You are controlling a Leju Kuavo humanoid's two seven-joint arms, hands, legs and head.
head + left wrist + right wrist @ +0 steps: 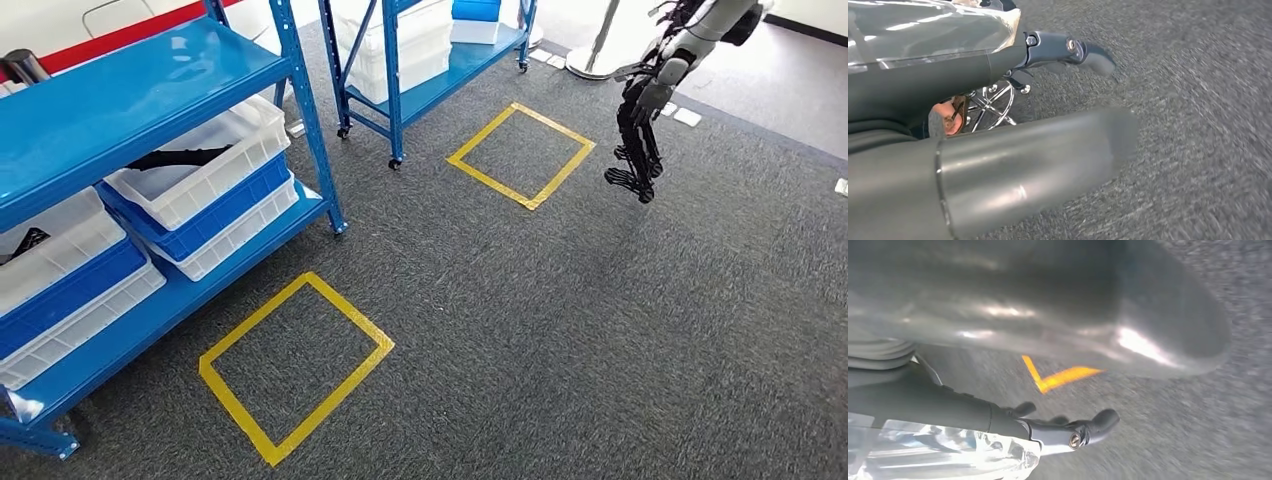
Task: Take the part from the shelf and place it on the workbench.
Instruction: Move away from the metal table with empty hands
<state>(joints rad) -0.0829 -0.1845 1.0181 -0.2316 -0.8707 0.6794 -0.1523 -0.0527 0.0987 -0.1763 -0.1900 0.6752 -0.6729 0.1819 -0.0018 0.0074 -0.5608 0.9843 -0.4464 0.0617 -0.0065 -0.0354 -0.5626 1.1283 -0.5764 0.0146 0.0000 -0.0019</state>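
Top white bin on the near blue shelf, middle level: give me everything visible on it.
The white bin is a translucent white plastic tray with a ribbed rim, open at the top. It sits upright, angled to the camera, stacked on a blue bin, which rests on another white one, all on the blue shelf under its top deck. A dark, elongated part lies inside it, partly hidden by the shelf's edge. No hand touches it; the right hand hangs far off over the carpet.

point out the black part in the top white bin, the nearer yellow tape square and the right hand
black part in the white bin (180, 157), head view, middle of its dark body
nearer yellow tape square (358, 321), head view, right tape edge
right hand (637, 150), head view, dark fingers
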